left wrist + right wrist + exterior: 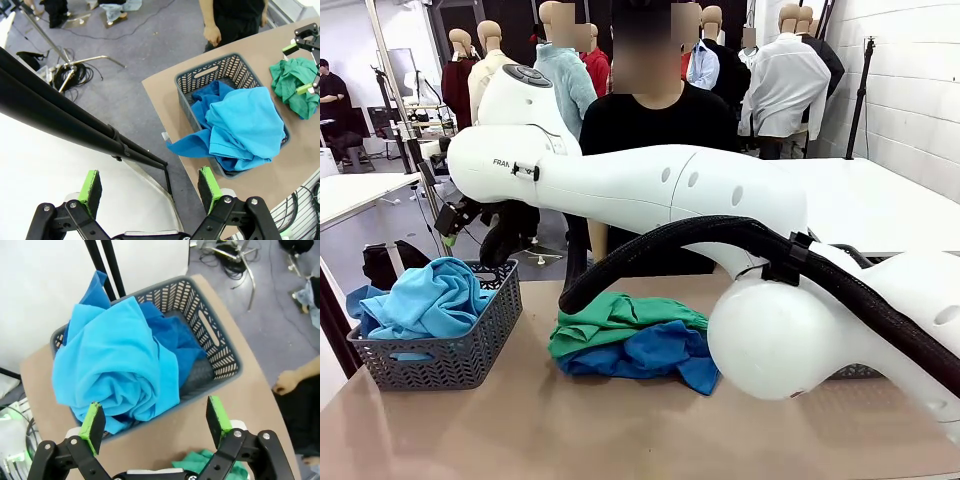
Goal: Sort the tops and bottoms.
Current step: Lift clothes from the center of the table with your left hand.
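We look across a tan table [570, 430] into a brightly lit workshop: a white-painted block wall [910, 90] on the right, white tables [880, 200] behind, and a grey floor [140, 45] with black cables [75, 75] coiled beside a metal stand [37, 34].

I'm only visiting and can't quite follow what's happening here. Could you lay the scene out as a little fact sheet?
Basket: grey basket at the robot's left end of the table
In it: sky-blue top, part hanging over the rim
Pile on table: green bottoms lying on royal-blue top
Left pincer: open, empty, raised beside the table
Right pincer: open, empty, near the basket and pile
Person: standing at the far side
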`<state>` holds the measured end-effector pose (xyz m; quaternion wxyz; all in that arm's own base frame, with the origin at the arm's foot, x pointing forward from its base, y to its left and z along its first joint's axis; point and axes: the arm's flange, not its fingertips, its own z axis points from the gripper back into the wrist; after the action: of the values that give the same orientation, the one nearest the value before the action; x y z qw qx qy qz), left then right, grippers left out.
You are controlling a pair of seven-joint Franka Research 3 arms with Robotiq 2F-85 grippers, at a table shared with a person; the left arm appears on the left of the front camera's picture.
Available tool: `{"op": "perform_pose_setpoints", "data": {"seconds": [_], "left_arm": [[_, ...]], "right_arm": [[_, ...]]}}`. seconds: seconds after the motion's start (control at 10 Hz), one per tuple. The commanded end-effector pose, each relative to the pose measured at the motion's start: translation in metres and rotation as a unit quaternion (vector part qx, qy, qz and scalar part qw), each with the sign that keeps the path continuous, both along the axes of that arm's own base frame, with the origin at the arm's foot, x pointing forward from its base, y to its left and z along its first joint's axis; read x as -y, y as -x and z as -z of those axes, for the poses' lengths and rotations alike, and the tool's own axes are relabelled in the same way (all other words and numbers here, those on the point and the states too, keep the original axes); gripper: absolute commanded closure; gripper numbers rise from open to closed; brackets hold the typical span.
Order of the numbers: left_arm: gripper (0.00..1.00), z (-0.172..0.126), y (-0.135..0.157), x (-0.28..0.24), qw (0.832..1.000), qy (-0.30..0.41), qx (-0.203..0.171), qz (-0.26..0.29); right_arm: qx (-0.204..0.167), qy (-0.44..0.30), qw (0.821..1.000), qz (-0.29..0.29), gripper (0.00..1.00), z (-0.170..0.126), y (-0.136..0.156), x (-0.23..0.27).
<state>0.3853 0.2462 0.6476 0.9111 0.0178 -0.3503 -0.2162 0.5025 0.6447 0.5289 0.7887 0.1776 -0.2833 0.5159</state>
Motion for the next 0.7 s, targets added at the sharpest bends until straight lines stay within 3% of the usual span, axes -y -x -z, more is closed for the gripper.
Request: {"op": "perform_pose_setpoints", "data": {"seconds": [0.0,0.1,0.2,0.3,0.5,0.6], "left_arm": [[0.0,-0.001,0.0,0.0,1.0,0.001,-0.004,0.0],[0.0,0.0,0.0,0.0,1.0,0.0,0.0,0.0],[0.0,-0.012,0.007,0.014,0.999,-0.007,0.029,0.026],[0.0,-0.022,0.012,0.032,0.996,-0.001,0.059,0.061],[0.0,-0.032,0.004,0.079,0.987,-0.019,0.08,0.136],[0.0,-0.035,0.001,0.104,0.982,-0.035,0.083,0.168]], "right_arm": [[-0.003,-0.001,1.0,0.001,0.0,-0.001,0.0,0.0],[-0.003,-0.001,1.0,0.001,0.0,-0.001,0.0,0.0],[0.0,0.0,1.0,0.0,0.0,0.0,0.0,0.0],[0.023,0.027,0.999,0.011,0.0,-0.01,0.023,0.047],[0.076,0.097,0.99,0.074,0.0,-0.027,0.067,0.151],[0.059,0.132,0.985,0.091,0.0,-0.032,0.093,0.197]]}}
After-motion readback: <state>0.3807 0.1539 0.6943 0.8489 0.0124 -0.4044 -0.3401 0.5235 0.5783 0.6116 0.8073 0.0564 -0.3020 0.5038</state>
